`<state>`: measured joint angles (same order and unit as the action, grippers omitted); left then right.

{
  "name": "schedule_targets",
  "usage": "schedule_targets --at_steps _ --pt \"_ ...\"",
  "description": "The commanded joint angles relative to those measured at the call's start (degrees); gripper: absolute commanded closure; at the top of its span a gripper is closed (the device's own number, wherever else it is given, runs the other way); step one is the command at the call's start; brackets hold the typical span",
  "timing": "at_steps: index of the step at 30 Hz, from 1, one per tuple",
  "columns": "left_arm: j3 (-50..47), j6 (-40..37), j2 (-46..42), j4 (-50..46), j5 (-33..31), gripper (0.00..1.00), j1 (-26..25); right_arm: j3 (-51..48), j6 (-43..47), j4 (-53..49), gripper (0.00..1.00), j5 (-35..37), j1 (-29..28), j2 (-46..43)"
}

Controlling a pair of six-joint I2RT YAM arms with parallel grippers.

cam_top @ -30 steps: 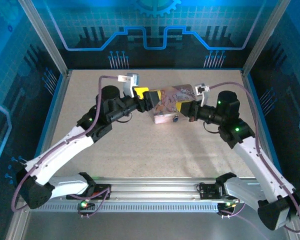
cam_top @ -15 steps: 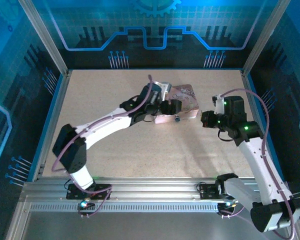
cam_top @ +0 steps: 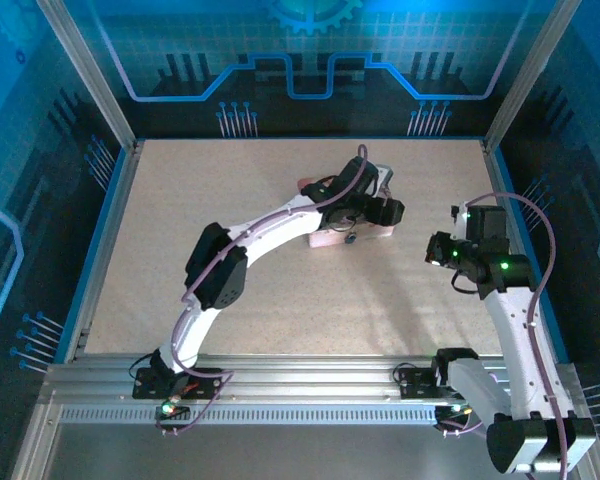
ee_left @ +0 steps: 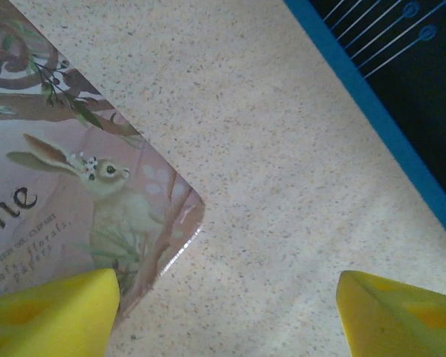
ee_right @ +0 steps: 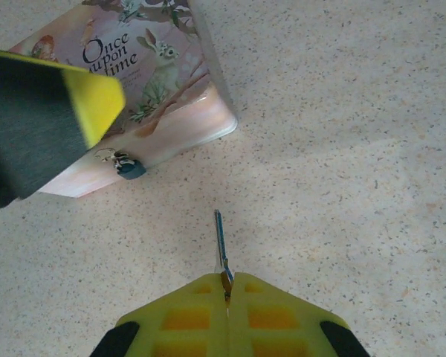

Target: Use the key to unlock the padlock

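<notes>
Pinching the key [ee_right: 221, 242], the right gripper [ee_right: 227, 286] aims it at the padlock [ee_right: 128, 165] on the near wall of the tin [ee_right: 134, 52], by the bench's far edge; the left gripper [ee_left: 227, 312] gapes wide over the tin. Next, likely: closing the gap, seating the key.

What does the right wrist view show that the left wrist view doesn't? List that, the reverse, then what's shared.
Right wrist view: the slim dark metal key clamped in the shut right pincer, and the tiny blue-green padlock on the front wall of the pink illustrated rectangular tin. Left wrist view: the blue table border and dark patterned wall beyond. Both: that tin, the speckled beige tabletop, and yellow padding of the open left pincer.
</notes>
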<state>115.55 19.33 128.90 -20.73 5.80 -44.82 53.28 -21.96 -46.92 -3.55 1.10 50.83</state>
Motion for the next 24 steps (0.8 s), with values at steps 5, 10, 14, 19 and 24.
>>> schedule_targets --at_steps 5,10,14,19,24 --pt "13.0 -4.5 9.0 -11.1 -2.4 0.22 -0.4 -1.4 1.0 -1.2 1.00 -0.6 1.4 -0.3" --pt "11.5 -6.3 9.0 -14.0 -3.6 0.22 -0.4 -1.5 1.2 -1.2 1.00 -1.2 1.8 -0.3" --pt "6.6 -6.6 6.6 -13.7 -3.6 0.21 -0.3 -1.7 1.2 -1.0 1.00 -1.7 1.9 -0.1" --pt "-3.2 -5.5 1.8 -9.9 -3.7 0.21 -0.1 -1.7 1.3 -0.8 1.00 -2.7 1.8 0.3" --pt "-14.3 -3.6 -4.5 -5.2 -3.7 0.21 -0.1 -2.1 1.6 -0.3 1.00 -5.1 1.8 1.1"
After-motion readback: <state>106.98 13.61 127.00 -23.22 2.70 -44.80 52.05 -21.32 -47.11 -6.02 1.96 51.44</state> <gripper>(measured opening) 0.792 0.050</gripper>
